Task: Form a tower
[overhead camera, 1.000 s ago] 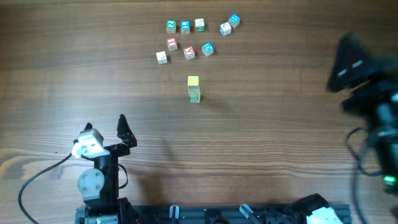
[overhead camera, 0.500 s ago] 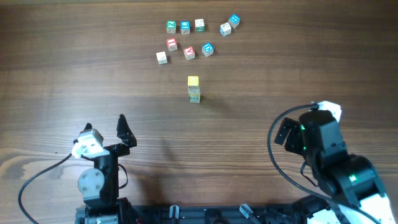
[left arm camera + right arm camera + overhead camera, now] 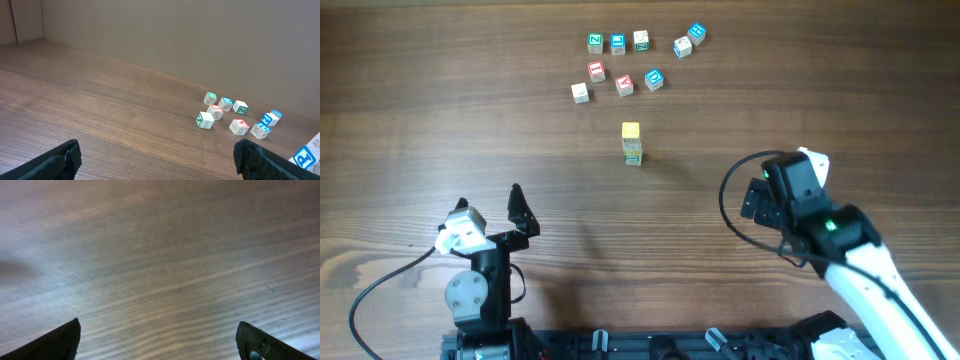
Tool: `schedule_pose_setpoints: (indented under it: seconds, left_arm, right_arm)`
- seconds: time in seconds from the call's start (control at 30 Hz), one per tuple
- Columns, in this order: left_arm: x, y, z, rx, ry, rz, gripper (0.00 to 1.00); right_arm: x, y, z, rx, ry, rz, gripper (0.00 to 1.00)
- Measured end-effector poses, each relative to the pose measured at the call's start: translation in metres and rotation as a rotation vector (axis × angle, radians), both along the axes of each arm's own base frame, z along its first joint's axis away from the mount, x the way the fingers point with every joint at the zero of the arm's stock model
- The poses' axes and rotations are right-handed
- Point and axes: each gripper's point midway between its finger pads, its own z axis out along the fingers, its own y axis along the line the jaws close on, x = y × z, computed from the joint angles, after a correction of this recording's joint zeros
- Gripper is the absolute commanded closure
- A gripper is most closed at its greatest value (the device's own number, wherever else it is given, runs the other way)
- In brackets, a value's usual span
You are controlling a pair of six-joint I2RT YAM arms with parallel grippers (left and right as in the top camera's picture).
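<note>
The tower (image 3: 632, 144) was seen upright at mid-table (image 3: 440, 100), yellow cube uppermost, just nearer than the loose cubes (image 3: 624, 84) at the far side. The left gripper (image 3: 488, 197) was held spread apart, empty, near left. The right gripper (image 3: 159, 330) was likewise spread wide, near right, well apart from the tower.

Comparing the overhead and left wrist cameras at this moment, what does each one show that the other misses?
Only overhead: the whole tower, yellow cube on top, standing apart from the loose cubes, and the right gripper above bare wood. Only left wrist: the plain wall behind the table. A blue-lettered cube cut off at its right edge belongs to the tower. Both: the scattered loose cubes, the wooden table, and the left gripper, open and empty.
</note>
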Motion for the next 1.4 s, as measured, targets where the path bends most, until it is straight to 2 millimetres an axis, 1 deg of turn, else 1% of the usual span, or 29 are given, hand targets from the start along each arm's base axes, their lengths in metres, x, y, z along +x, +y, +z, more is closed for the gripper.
schedule_pose_setpoints:
  seconds: [0.07,0.1,0.2,0.27,0.43,0.53,0.57,0.67,0.7,0.77,0.8,0.93,1.1,1.23,1.3,1.37,1.4]
  left_arm:
    - [0.0,0.0,0.0,0.0,0.0,0.0,0.0]
    - [0.0,0.0,0.0,0.0,-0.001,0.0,0.0]
    - [0.0,0.0,0.0,0.0,0.0,0.0,0.0]
    - [0.0,0.0,0.0,0.0,0.0,0.0,0.0]
    - [0.0,0.0,0.0,0.0,0.0,0.0,0.0]
    - [0.0,0.0,0.0,0.0,0.0,0.0,0.0]
    - [0.0,0.0,0.0,0.0,0.0,0.0,0.0]
    - [0.0,0.0,0.0,0.0,0.0,0.0,0.0]
    - [0.0,0.0,0.0,0.0,0.0,0.0,0.0]
    - [0.0,0.0,0.0,0.0,0.0,0.0,0.0]
    - [0.0,0.0,0.0,0.0,0.0,0.0,0.0]
    - [0.0,0.0,0.0,0.0,0.0,0.0,0.0]
    - [0.0,0.0,0.0,0.0,0.0,0.0,0.0]
    - [0.0,0.0,0.0,0.0,0.0,0.0,0.0]
    - [0.0,0.0,0.0,0.0,0.0,0.0,0.0]
    - [0.0,0.0,0.0,0.0,0.0,0.0,0.0]
    - [0.0,0.0,0.0,0.0,0.0,0.0,0.0]
  right_arm:
    - [-0.004,-0.001,0.009,0.027,-0.073,0.0,0.0]
    - [-0.008,-0.003,0.018,0.049,-0.132,0.0,0.0]
    - [-0.006,-0.002,0.034,0.109,-0.293,0.0,0.0]
    - [-0.004,-0.002,0.041,0.149,-0.4,-0.001,0.0]
    - [-0.001,0.0,0.044,0.207,-0.554,-0.001,0.0]
    - [0.006,0.002,0.063,0.265,-0.709,0.0,0.0]
    - [0.007,0.002,0.066,0.28,-0.75,0.0,0.0]
    - [0.004,0.0,0.06,0.292,-0.79,-0.005,0.0]
    - [0.003,-0.003,0.052,0.295,-0.809,-0.015,0.0]
    - [0.001,-0.008,0.052,0.306,-0.863,-0.03,0.0]
    - [0.0,-0.01,0.054,0.312,-0.888,-0.036,0.0]
    - [-0.003,-0.015,0.082,0.351,-1.022,-0.048,0.0]
    - [-0.009,-0.017,0.101,0.376,-1.103,-0.051,0.0]
    - [-0.008,-0.026,0.1,0.354,-1.108,-0.084,0.0]
    - [-0.007,-0.029,0.09,0.343,-1.093,-0.095,0.0]
    - [-0.003,-0.029,0.074,0.334,-1.074,-0.1,0.0]
    - [-0.002,-0.029,0.07,0.332,-1.07,-0.1,0.0]
